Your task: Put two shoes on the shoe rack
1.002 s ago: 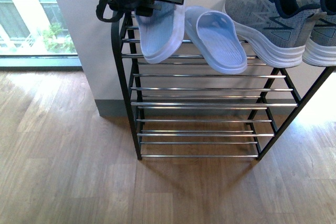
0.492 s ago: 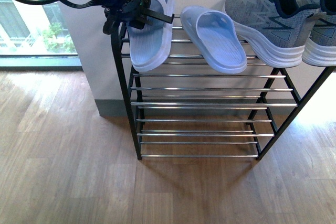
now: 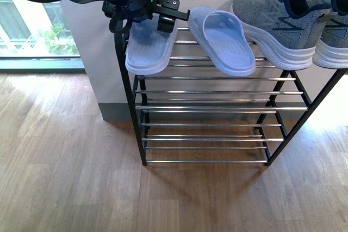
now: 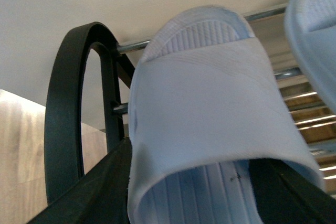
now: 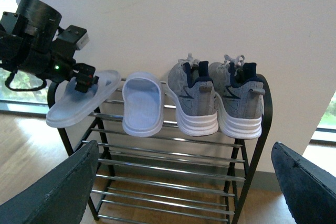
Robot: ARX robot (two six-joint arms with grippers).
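The black metal shoe rack with arched ends and chrome horizontal bars [image 3: 217,93] stands on a light wood-plank floor [image 3: 65,177] against a pale wall [image 5: 173,14]. Four shoes sit along its top tier. At the rack's right end, two grey knit sneakers with white soles and dark navy linings stand side by side, heels facing out from the wall: the inner grey sneaker [image 5: 193,102] and the outer grey sneaker [image 5: 240,103], touching or nearly touching each other. Just beside the inner sneaker, toward the middle of the rack, a light-blue rubber slide [image 3: 223,39] lies flat across the top bars with its heel overhanging the front bar.

At the rack's left end, next to the arched black frame [image 4: 73,114], the second light-blue rubber slide [image 3: 149,50] lies on the top bars, its heel reaching out past the front bar. The left gripper [image 3: 163,14] is opening to let go of this slide: the left wrist view shows a dark finger on each side of the slide's strap [image 4: 210,114], with the toe pointing toward the wall. In the front view the black arm with its cables comes in above the rack's left corner.

The right gripper [image 5: 184,192] hangs well clear of the rack, out in front of it. Its two dark fingers [image 5: 52,192] stand wide apart at the edges of the right wrist view, with nothing between them.
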